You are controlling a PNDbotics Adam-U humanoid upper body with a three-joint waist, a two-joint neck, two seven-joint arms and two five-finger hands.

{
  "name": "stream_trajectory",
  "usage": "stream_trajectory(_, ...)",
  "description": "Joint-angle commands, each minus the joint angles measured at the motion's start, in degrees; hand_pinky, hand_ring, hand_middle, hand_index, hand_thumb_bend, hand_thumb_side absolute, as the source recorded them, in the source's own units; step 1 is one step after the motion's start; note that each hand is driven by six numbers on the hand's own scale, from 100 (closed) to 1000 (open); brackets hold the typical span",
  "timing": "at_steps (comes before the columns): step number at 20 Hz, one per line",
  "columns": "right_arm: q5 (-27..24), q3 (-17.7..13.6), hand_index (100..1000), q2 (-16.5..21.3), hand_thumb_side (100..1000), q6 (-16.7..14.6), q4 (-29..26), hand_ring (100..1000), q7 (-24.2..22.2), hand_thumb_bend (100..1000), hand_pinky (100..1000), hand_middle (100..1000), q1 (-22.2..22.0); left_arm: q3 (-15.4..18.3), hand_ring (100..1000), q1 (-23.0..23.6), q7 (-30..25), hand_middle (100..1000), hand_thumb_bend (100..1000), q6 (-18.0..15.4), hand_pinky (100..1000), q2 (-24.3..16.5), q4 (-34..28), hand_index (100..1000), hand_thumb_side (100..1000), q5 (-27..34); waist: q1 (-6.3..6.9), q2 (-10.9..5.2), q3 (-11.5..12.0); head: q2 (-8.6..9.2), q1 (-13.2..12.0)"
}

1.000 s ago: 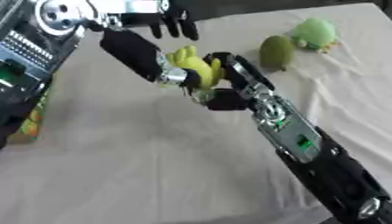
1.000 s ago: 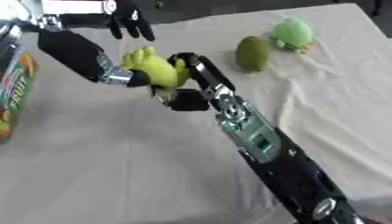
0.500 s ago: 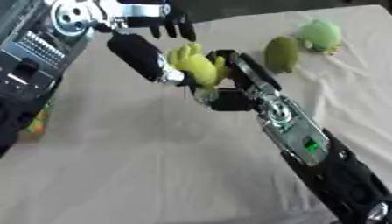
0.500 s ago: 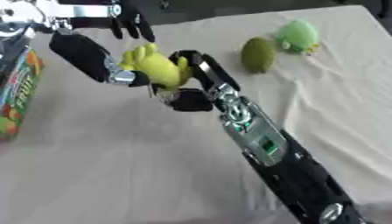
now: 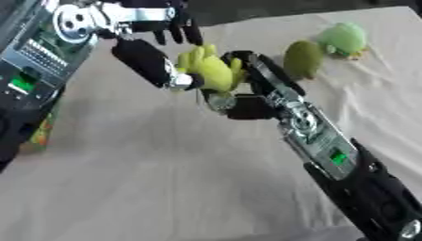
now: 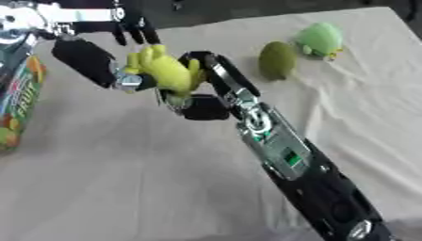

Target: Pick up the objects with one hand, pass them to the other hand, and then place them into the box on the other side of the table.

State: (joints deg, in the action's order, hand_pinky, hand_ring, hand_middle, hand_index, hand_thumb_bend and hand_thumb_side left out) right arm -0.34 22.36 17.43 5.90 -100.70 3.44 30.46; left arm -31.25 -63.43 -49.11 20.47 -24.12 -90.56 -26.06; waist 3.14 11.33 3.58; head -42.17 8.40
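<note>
A yellow-green soft toy (image 5: 210, 71) with short lobed limbs is held above the cloth near the table's far left, caught between the two hands where they meet. An olive-green, egg-shaped object (image 5: 303, 59) stands upright on the cloth toward the far right, and a pale green rounded toy (image 5: 343, 39) lies just beyond it, close to but apart from it. A box (image 6: 18, 101) printed with fruit lies at the left edge.
</note>
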Motion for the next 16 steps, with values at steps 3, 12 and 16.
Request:
stream_trajectory(3, 0.16, 0.16, 442, 0.98, 100, 0.06, -2.37, 510, -0.21, 190, 721, 391, 0.89, 0.76, 836, -0.76, -2.49, 805, 483, 2.95, 795, -0.95, -0.12, 839, 429, 0.11, -0.03, -1.32, 0.14, 0.95, 0.00)
stream_trajectory(12, 1.77, 0.43, 441, 1.11, 100, 0.18, -4.23, 511, 0.42, 197, 718, 391, 1.11, 0.25, 837, -0.43, -2.86, 796, 529, 3.82, 791, -0.47, 0.65, 844, 490, 3.13, -0.02, -1.28, 0.13, 1.44, -0.22)
stream_trajectory(16, 2.26, 0.51, 440, 1.05, 100, 0.46, -4.45, 510, 0.56, 200, 716, 390, 1.09, -0.10, 830, -0.29, -2.86, 780, 505, 5.05, 781, -0.47, 0.18, 834, 492, 5.91, -0.03, -1.23, 0.10, 0.97, -0.12)
